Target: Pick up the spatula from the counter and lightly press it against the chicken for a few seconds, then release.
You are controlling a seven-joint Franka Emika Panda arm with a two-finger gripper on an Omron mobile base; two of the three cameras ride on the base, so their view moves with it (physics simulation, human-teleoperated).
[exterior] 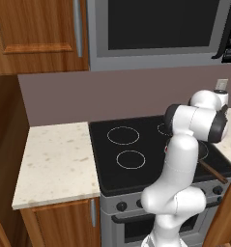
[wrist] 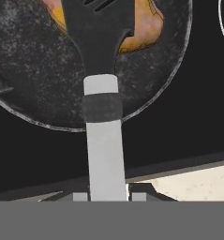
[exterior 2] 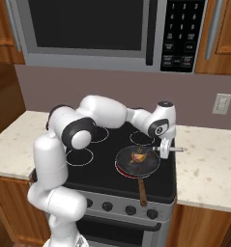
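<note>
Arm (exterior 2: 49,164): closest to you in both base views, it rises white from the bottom edge and reaches forward and over the stove, its wrist bent down above the front right burner.
Stove (exterior: 107,169): you see a black glass cooktop with ringed burners, set between the left counter (exterior: 54,159) and the right counter (exterior 2: 209,169), with a microwave (exterior 2: 88,29) hung above.
Pan (exterior 2: 129,168): a dark round skillet sits on the front right burner, and its brown handle (exterior 2: 142,190) points toward you past the stove's front edge.
Pan contents: the chicken (exterior 2: 137,155), a golden-brown piece, lies inside the pan toward its far side; in the hand view you see it at the top, partly hidden (wrist: 148,23).
Spatula (wrist: 104,140): its pale handle with a dark band runs up from the gripper, and its dark slotted blade (wrist: 101,33) lies over the chicken, inside the pan's rim. You cannot tell from these views how firmly it bears down.
Gripper (exterior 2: 164,147): just beside the pan's right rim, its fingers (wrist: 80,197) are closed tight on either side of the spatula's handle, whose free end sticks out toward the right counter.
</note>
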